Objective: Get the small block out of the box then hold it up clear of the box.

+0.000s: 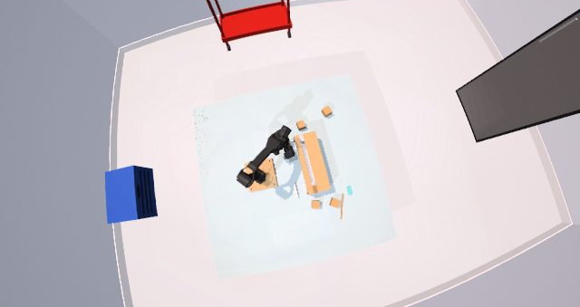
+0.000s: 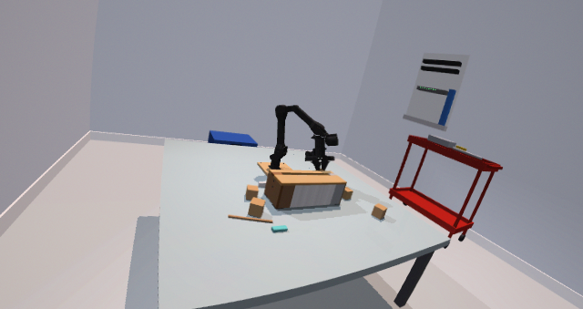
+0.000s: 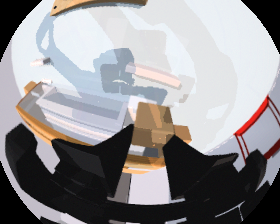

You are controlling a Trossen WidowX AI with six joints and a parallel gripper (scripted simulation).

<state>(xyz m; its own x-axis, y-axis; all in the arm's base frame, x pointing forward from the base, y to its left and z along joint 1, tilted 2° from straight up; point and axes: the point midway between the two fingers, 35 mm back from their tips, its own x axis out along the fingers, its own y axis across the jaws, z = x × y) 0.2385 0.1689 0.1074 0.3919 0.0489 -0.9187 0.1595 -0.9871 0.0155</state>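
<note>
The long wooden box [image 1: 321, 167] [image 2: 314, 179] [image 3: 30, 118] stands upright on the table [image 1: 245, 239] [image 2: 205, 263], with clear panels showing. My gripper [image 1: 290, 153] [image 2: 321, 167] [image 3: 147, 129] points down by the box's long side, near one end. In the wrist view its fingers are closed around a small brown block [image 3: 153, 115], which sits between the fingertips, close beside the box. In the exterior view the box hides the fingertips' lower part and the block. In the top view the arm hides the grip. Whether the block touches the table or the box cannot be told.
Loose wooden cubes lie off both box ends, one [image 1: 301, 125] [image 2: 347, 193] [image 3: 182, 134] near the gripper's end, another [image 1: 327, 111] [image 2: 379, 211] further out. A thin stick [image 1: 342, 206] [image 2: 250, 219] and a teal piece [image 1: 350, 190] [image 2: 279, 229] lie beyond the other end.
</note>
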